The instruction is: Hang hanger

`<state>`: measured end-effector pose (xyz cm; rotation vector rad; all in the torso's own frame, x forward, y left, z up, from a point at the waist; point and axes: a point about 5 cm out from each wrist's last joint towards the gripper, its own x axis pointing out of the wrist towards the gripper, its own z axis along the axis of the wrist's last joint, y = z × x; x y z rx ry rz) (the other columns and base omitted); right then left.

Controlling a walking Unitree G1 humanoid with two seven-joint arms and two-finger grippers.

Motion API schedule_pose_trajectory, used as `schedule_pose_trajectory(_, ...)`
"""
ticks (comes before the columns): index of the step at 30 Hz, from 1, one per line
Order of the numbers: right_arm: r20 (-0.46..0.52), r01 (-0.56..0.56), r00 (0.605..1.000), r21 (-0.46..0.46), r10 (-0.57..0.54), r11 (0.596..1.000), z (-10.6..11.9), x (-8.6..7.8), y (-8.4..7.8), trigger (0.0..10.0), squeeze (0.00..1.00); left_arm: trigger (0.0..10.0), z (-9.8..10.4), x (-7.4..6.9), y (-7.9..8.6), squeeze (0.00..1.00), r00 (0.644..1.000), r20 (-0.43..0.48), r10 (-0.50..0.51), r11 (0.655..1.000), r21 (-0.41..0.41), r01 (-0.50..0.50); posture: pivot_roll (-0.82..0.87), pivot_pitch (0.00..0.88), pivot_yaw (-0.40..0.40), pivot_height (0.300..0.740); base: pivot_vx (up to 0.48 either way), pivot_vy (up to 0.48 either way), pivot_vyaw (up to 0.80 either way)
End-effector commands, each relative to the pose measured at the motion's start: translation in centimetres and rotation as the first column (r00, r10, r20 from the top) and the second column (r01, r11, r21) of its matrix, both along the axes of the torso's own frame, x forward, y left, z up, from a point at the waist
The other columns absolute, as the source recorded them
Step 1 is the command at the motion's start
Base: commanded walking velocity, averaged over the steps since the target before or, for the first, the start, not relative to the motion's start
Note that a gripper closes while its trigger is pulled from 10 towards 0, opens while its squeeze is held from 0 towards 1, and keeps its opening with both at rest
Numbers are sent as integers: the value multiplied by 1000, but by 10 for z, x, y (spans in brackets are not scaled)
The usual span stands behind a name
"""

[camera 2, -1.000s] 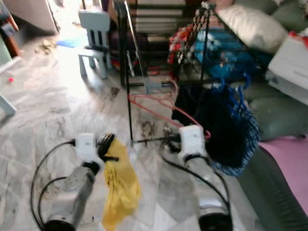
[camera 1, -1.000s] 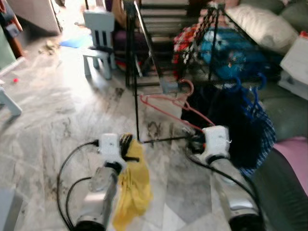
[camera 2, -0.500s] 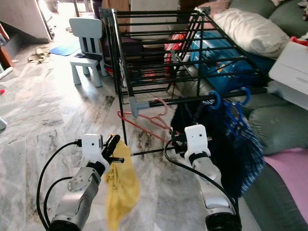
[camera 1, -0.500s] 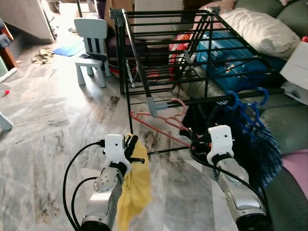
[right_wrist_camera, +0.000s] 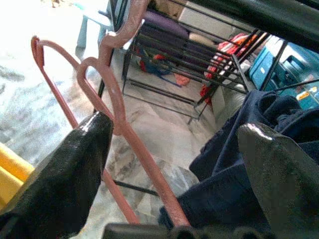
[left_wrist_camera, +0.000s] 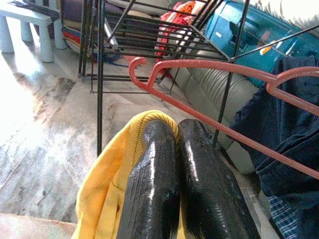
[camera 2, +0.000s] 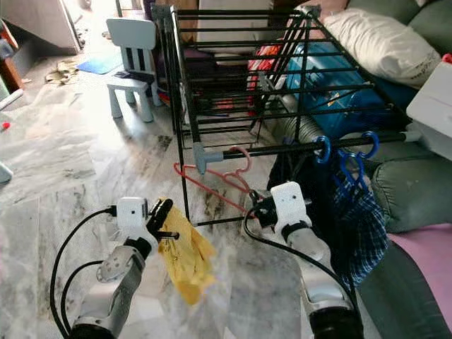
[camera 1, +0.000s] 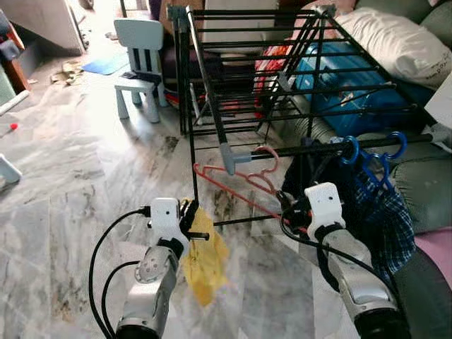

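Left eye view: a pink hanger (camera 1: 244, 179) hangs by its hook from the front rail at the near corner of the black drying rack (camera 1: 282, 78), beside dark blue garments (camera 1: 367, 205) on blue hangers. The right gripper (camera 1: 288, 208) sits at the hanger's lower end.

Left wrist view: the left gripper (left_wrist_camera: 178, 164) is clenched on a yellow cloth (left_wrist_camera: 107, 174).

Right wrist view: the right gripper's fingers (right_wrist_camera: 65, 174) are spread wide; the hanger's bar touches one finger, ungrasped.
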<state>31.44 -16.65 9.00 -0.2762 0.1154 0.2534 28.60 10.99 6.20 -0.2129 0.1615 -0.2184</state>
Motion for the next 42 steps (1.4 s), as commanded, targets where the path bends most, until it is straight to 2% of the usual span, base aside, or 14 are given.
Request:
schedule_pose_trajectory(1, -32, -53, 998, -12, 53, 998, 2, 7, -3, 10000, 0, 10000, 3, 2, 1, 0, 1000, 12, 3, 1000, 10, -3, -14, 44, -49, 740, 0, 0, 0)
schedule_pose_trajectory(4, -41, -155, 987, -85, 152, 984, 5, 13, -1, 10000, 0, 10000, 4, 3, 1, 0, 1000, 9, 1, 1000, 14, -1, -11, 45, -49, 740, 0, 0, 0)
schedule_pose_trajectory(7, -35, -166, 986, -133, 163, 977, 14, 25, -8, 10000, 0, 10000, 4, 3, 1, 0, 1000, 8, 2, 1000, 16, -3, -3, 44, -51, 740, 0, 0, 0)
schedule_pose_trajectory(12, -94, -213, 975, -124, 202, 969, 15, 34, -11, 10000, 0, 10000, 2, 2, 4, 0, 1000, -2, 10, 1000, 20, -10, 0, 42, -52, 740, 0, 0, 0)
schedule_pose_trajectory(18, -205, -310, 937, -111, 283, 944, 3, 38, 0, 10000, 0, 10000, 1, 1, 2, 0, 1000, -7, 4, 1000, 19, -3, 13, 39, -49, 740, 0, 0, 0)
schedule_pose_trajectory(19, -199, -301, 940, -99, 277, 949, 4, 41, 2, 7647, 0, 10000, 2, 2, 2, 0, 1000, -7, 3, 1000, 19, -3, 15, 37, -47, 740, 0, 0, 0)
schedule_pose_trajectory(20, -199, -301, 940, -99, 277, 949, 4, 41, 2, 7647, 0, 10000, 2, 2, 2, 0, 1000, -7, 3, 1000, 19, -3, 15, 37, -47, 740, 0, 0, 0)
schedule_pose_trajectory(21, -211, -293, 939, -88, 270, 952, 2, 42, 3, 6627, 0, 10000, 2, 2, 2, 0, 1000, -7, 3, 1000, 21, -2, 15, 37, -47, 740, 0, 0, 0)
schedule_pose_trajectory(22, -224, -290, 937, -75, 267, 954, 1, 42, 4, 3059, 0, 10000, 2, 2, 3, 0, 1000, -7, 3, 1000, 22, -3, 15, 37, -47, 740, 0, 0, 0)
schedule_pose_trajectory(23, -232, -289, 935, -67, 267, 955, -1, 42, 5, 3059, 0, 10000, 2, 3, 3, 0, 1000, -7, 4, 1000, 23, -4, 15, 37, -47, 740, 0, 0, 0)
schedule_pose_trajectory(24, -225, -272, 941, -62, 252, 960, -1, 43, 6, 667, 0, 10000, 3, 3, 4, 0, 1000, -7, 5, 1000, 26, -4, 15, 37, -47, 740, 0, 0, 0)
schedule_pose_trajectory(25, -213, -248, 949, -41, 234, 968, 0, 45, 6, 0, 0, 10000, 3, 3, 4, 0, 1000, -7, 5, 1000, 28, -5, 15, 37, -47, 740, 0, 0, 0)
schedule_pose_trajectory(37, -200, -206, 959, -7, 200, 979, -1, 45, 0, 0, 0, 10000, 2, 3, 0, 0, 1000, -14, -5, 1000, 26, 6, 9, 37, -45, 740, 0, 0, 0)
schedule_pose_trajectory(42, -212, -262, 942, 15, 259, 965, -1, 44, 3, 0, 0, 10000, 1, 3, -1, 0, 1000, -20, -12, 999, 29, 13, 9, 37, -45, 740, 0, 0, 0)
